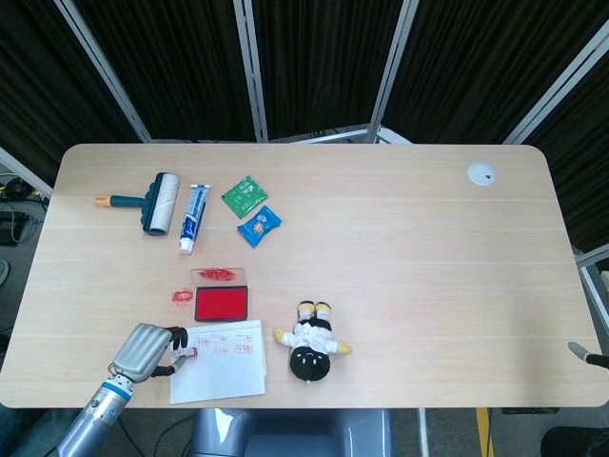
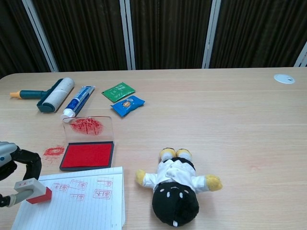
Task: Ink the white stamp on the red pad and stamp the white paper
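I held the stamp (image 2: 29,191) in my left hand (image 1: 145,348), fingers (image 2: 28,160) clamped on it | red face on paper (image 2: 76,203) corner, near the pad (image 2: 87,155) | right hand idle at far right edge

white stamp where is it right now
In the chest view, the white stamp sits at the lower left, held by the left robot hand on the white paper.

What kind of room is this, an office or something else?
Probably a robot test or recording booth, not an ordinary office: black curtains on metal frames enclose a plain wooden table, where a robot's left hand holds a stamp among assorted small props.
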